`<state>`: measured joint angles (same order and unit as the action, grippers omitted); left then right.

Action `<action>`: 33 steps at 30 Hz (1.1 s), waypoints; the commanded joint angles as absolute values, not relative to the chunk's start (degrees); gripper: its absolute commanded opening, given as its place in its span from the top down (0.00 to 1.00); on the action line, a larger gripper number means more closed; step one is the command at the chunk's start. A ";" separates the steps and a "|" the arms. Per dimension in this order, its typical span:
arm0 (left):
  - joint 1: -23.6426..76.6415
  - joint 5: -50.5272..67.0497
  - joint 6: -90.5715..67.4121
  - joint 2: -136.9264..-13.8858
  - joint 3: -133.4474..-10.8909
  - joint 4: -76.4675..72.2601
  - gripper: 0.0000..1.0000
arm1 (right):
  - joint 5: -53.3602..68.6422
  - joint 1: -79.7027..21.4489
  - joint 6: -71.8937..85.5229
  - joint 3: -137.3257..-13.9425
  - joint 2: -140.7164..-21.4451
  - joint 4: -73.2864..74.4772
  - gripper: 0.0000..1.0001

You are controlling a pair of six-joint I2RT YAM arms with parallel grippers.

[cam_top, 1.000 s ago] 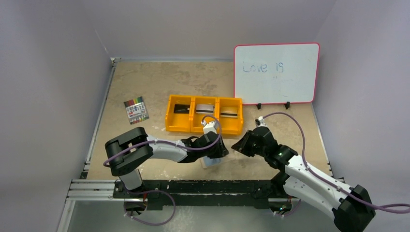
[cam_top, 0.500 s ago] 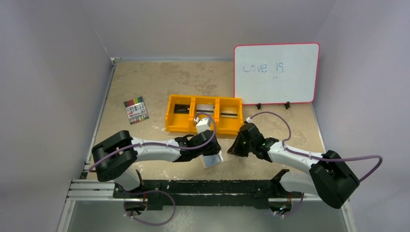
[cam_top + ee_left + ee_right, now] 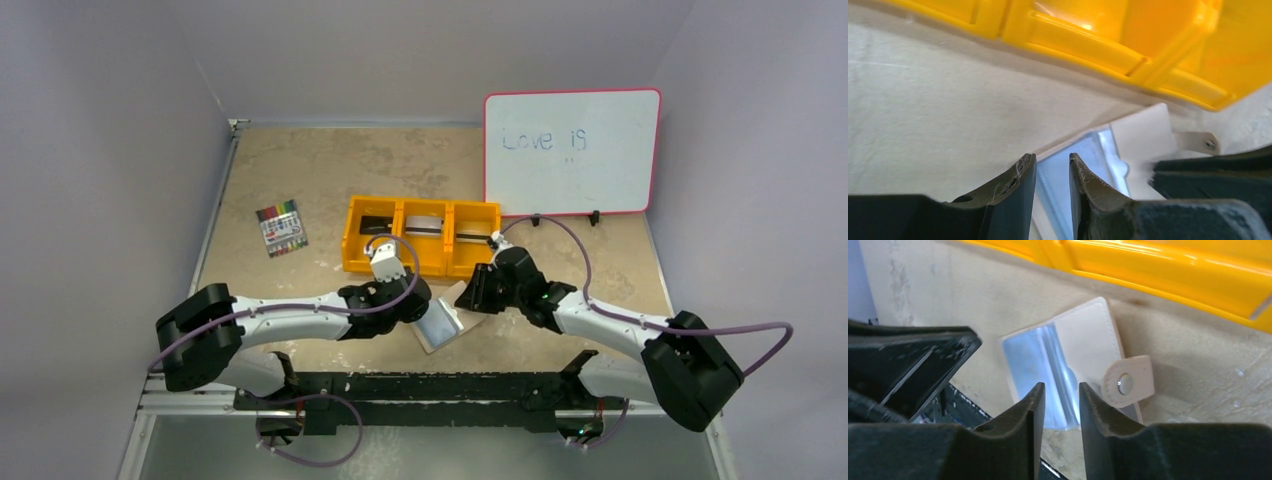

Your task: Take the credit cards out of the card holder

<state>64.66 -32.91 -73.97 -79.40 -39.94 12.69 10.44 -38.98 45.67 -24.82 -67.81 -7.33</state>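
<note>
This is a robotics lab test cell. Plain lilac-grey walls [image 3: 100, 150] enclose the tan worktop [image 3: 330, 170] on its left, far and right edges. An aluminium rail [image 3: 180, 393] along the near edge carries two cabled robot arms [image 3: 290, 318]. A whiteboard [image 3: 572, 152] stands at the far right corner.

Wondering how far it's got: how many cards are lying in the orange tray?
3, one per compartment of the orange tray: left card, middle card, right card. More may be hidden inside the card holder in front of it.
</note>
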 commanded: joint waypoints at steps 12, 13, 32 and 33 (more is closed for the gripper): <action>64.68 -41.48 -84.49 -71.67 -34.81 18.20 0.70 | 15.00 -45.06 36.56 -28.11 -75.55 -10.05 0.58; 64.69 -41.55 -84.39 -71.57 -34.87 18.40 0.70 | 13.14 -46.20 36.72 -29.09 -76.65 -8.84 0.58; 64.60 -47.72 -89.69 -57.38 -27.60 22.67 0.69 | 0.00 -54.70 46.78 -37.79 -85.52 -2.83 0.99; 64.60 -47.59 -89.54 -57.50 -27.64 22.63 0.68 | 0.00 -54.68 47.25 -37.80 -85.17 -3.12 1.00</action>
